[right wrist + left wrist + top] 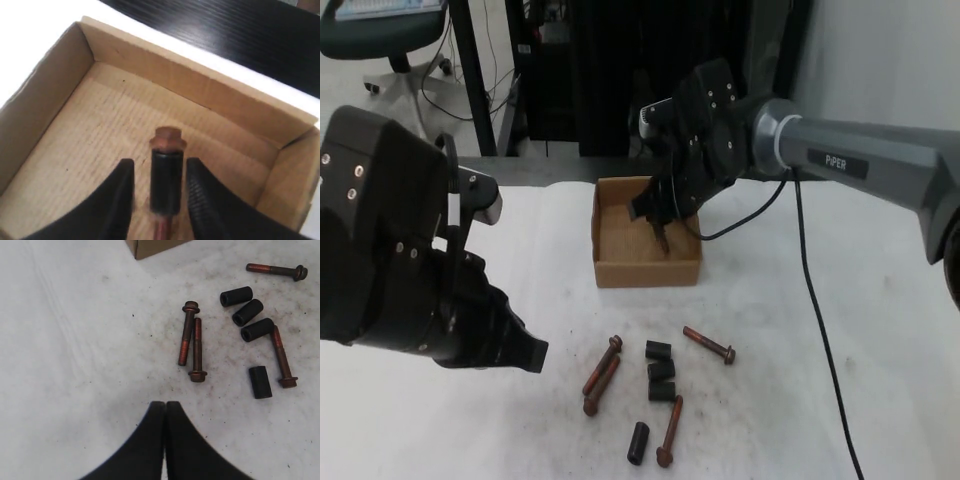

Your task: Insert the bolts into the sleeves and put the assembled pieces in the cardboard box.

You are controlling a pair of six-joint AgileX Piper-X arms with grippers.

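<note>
One assembled piece is between the right gripper's slightly spread fingers, over the cardboard box, likely being dropped in. The left gripper, pressed together, hangs near loose bolts; next, pick one.

Cardboard box: raw brown corrugated board, matt, fine ribbing across the floor, fibrous cut edges. Bolts: metal, dull copper-brown with a rust-like coat, threads redder. Sleeves: matt black, smooth; material not discernible. Bench cover: white, matt, slightly rough, dark speckles around the parts. Fingers of the right gripper: matt black, inner pad finely ribbed. Right arm's casing: smooth grey, faint sheen.
</note>
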